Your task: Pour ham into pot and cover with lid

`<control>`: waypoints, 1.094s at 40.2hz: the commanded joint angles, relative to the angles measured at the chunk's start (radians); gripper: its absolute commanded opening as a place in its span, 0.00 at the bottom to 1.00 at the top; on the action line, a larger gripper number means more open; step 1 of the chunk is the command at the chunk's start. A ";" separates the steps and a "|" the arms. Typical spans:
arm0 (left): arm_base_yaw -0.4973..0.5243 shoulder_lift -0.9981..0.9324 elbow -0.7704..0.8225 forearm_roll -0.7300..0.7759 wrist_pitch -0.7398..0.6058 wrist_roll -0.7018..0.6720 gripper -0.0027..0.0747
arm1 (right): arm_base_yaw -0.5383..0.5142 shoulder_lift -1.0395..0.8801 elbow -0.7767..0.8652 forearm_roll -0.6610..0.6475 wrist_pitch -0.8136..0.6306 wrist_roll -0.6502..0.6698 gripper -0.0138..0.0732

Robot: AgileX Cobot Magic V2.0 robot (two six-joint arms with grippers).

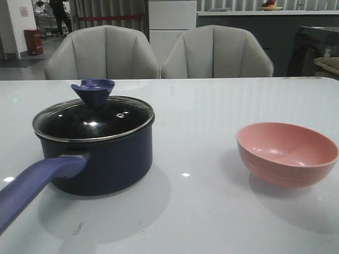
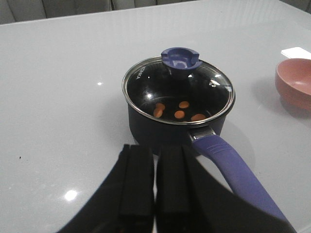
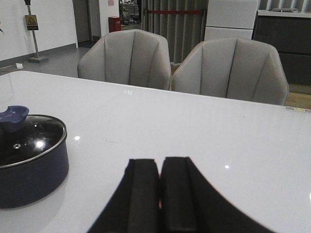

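**Pot covered, both my grippers empty**

My left gripper (image 2: 154, 187) was closed on nothing, near the pot's handle (image 2: 236, 170). My right gripper (image 3: 159, 194) was closed and empty too. The lid (image 1: 94, 117) sat on the pot (image 1: 100, 159), the ham (image 2: 179, 111) inside. The pink bowl (image 1: 286, 153) stood at the right, well apart.

front: low, near table | wrists: above, facing forward | shared: pot (image 1: 100, 153)
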 commanded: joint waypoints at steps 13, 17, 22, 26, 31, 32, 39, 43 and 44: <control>0.038 -0.012 0.025 0.037 -0.164 0.000 0.18 | 0.000 0.006 -0.027 -0.002 -0.073 -0.007 0.33; 0.156 -0.060 0.087 0.023 -0.263 0.000 0.18 | 0.000 0.006 -0.027 -0.002 -0.073 -0.007 0.33; 0.314 -0.154 0.189 0.012 -0.424 0.000 0.18 | 0.000 0.006 -0.027 -0.002 -0.073 -0.007 0.33; 0.393 -0.234 0.261 0.010 -0.465 0.000 0.18 | 0.000 0.006 -0.027 -0.002 -0.073 -0.007 0.33; 0.432 -0.280 0.331 0.006 -0.480 0.000 0.18 | 0.000 0.006 -0.027 -0.002 -0.073 -0.007 0.33; 0.432 -0.278 0.343 0.006 -0.485 0.000 0.18 | 0.000 0.006 -0.027 -0.002 -0.072 -0.007 0.33; 0.432 -0.277 0.391 0.004 -0.541 0.000 0.18 | 0.000 0.006 -0.027 -0.002 -0.070 -0.007 0.33; 0.432 -0.277 0.395 0.004 -0.556 0.000 0.18 | 0.000 0.006 -0.027 -0.002 -0.070 -0.007 0.33; 0.432 -0.277 0.395 0.004 -0.556 0.000 0.18 | 0.000 0.006 -0.027 -0.002 -0.070 -0.007 0.33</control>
